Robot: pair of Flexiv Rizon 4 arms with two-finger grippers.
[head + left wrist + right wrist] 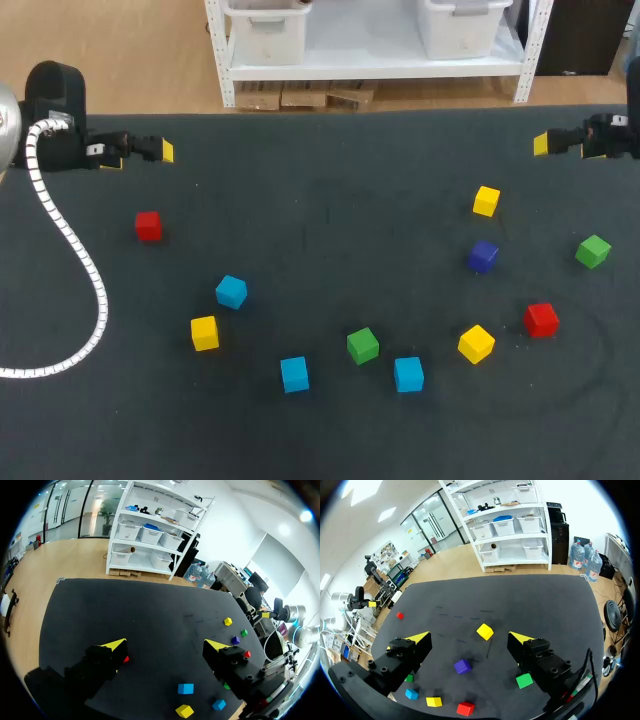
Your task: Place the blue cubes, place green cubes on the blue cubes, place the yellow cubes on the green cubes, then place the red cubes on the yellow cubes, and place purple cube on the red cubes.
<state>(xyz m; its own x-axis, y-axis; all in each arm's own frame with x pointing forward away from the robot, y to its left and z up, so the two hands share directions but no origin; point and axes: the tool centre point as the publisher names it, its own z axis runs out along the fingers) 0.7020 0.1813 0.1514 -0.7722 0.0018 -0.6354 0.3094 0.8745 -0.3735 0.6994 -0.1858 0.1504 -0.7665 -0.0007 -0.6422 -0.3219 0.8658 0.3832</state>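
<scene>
Cubes are all loose and single on the dark worktop (320, 200), none stacked so far. My arms sit at the far corners. The left claw (165, 645) is released with nothing in it, and the right claw (469, 638) is spread wide too, holding nothing.

Along the near side I see the left blue cube (231, 292), middle blue cube (294, 374) and right blue cube (408, 374), with the near green cube (363, 346) between the last two. The left yellow cube (204, 333) sits near the left blue one, and the left red cube (148, 226) is off alone.

On my right, the right yellow cube (476, 343) is near the right red cube (541, 320). The purple cube (483, 256) is just this side of the far yellow cube (486, 201), and the far green cube (593, 251) is by the edge.
</scene>
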